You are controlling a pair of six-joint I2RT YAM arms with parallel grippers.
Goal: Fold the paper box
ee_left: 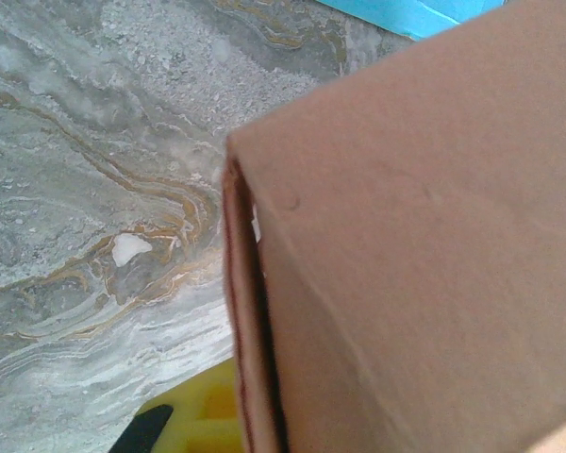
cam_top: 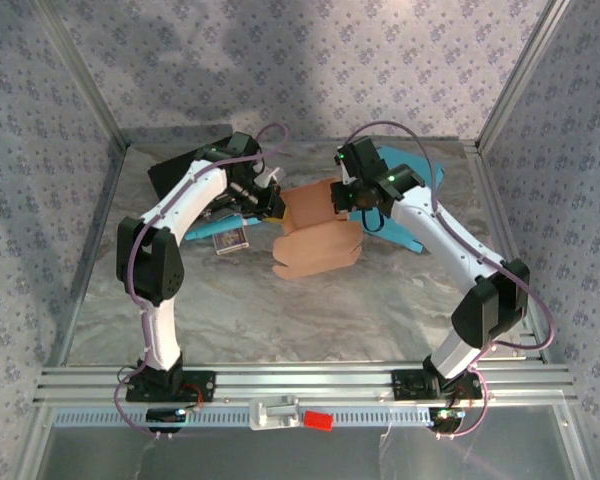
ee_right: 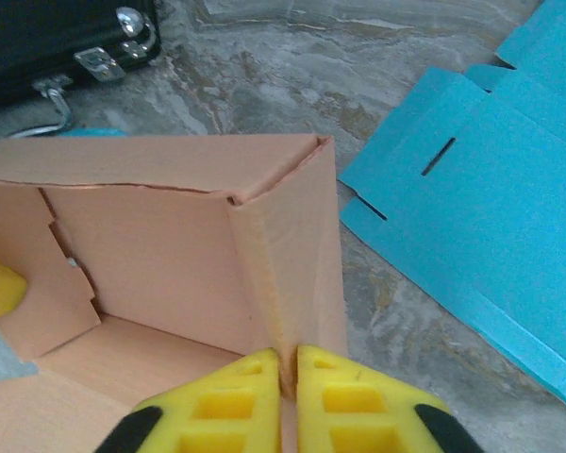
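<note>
The brown paper box is held up above the middle of the table between the two arms. It is opening upward, its length running from left to right. The right pincer is pinching an upright side wall, fingers nearly closed on the card. The left pincer is sitting at the opposite wall, gripping it.

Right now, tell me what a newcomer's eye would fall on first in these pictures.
The half-folded brown box stands out first, above the middle of the table. The right gripper pinches one upright wall of it between yellow fingers. A flat blue sheet lies on the table beside it.
</note>
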